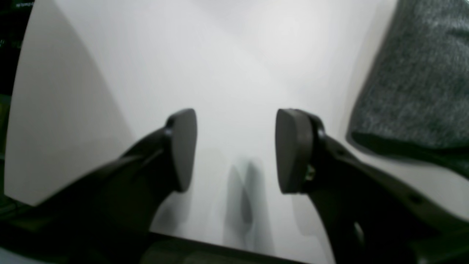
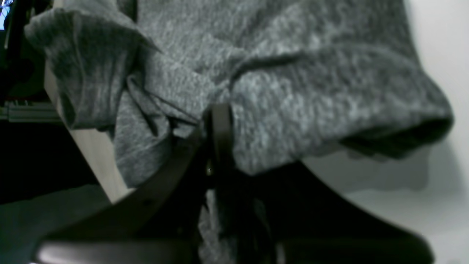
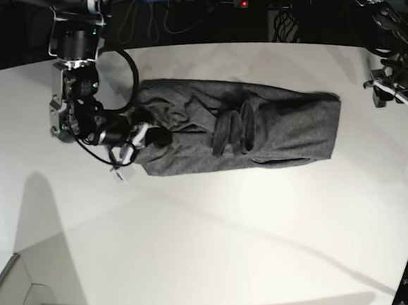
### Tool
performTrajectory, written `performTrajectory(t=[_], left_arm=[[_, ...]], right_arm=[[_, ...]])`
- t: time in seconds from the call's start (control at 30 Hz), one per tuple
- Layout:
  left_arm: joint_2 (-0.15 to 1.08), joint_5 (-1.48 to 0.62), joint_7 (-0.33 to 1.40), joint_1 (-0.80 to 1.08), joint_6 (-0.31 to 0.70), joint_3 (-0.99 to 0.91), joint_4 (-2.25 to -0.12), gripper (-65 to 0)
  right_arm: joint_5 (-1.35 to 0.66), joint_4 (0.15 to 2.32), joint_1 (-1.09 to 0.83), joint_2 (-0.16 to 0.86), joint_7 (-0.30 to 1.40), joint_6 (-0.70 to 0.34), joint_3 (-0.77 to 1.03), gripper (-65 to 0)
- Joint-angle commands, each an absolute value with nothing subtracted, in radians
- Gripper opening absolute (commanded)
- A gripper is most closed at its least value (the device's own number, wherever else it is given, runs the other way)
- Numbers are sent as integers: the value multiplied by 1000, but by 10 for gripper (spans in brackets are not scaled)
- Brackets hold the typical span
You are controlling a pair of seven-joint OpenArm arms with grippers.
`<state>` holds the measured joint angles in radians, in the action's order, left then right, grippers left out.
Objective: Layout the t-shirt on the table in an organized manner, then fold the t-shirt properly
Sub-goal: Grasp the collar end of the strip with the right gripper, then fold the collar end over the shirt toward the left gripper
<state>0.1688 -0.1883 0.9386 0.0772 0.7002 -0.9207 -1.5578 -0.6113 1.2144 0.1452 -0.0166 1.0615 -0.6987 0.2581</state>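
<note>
Grey t-shirt [image 3: 287, 133] | long axis L–R | R gripper [image 2: 220, 146] pinching cloth (bunched) | L gripper [image 1: 236, 150] apart

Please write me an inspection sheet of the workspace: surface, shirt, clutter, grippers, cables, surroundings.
Surface: white table, smooth, with a curved edge.
Job's things: grey t-shirt, bunched and wrinkled, not yet folded properly.
Clutter: nothing seen.
Left gripper: open, holding nothing, beside the shirt.
Right gripper: closed on shirt fabric.
Cables: dark cables along the right arm.
Surroundings: dark area beyond the table, a small red light.
</note>
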Motion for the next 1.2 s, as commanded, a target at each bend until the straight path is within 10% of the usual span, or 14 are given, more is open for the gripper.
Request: performTrajectory(t=[0.0, 0.93, 1.17], left_arm=[[186, -200, 923, 70, 698, -924, -1575, -317], [76, -188, 964, -58, 698, -783, -1552, -320], [85, -176, 964, -77, 698, -733, -1454, -650]], right_arm=[[-634, 1250, 166, -1, 1046, -698, 255, -650], [-631, 1643, 157, 30, 1040, -698, -19, -650], [-490, 1722, 157, 22, 1040, -698, -104, -650]])
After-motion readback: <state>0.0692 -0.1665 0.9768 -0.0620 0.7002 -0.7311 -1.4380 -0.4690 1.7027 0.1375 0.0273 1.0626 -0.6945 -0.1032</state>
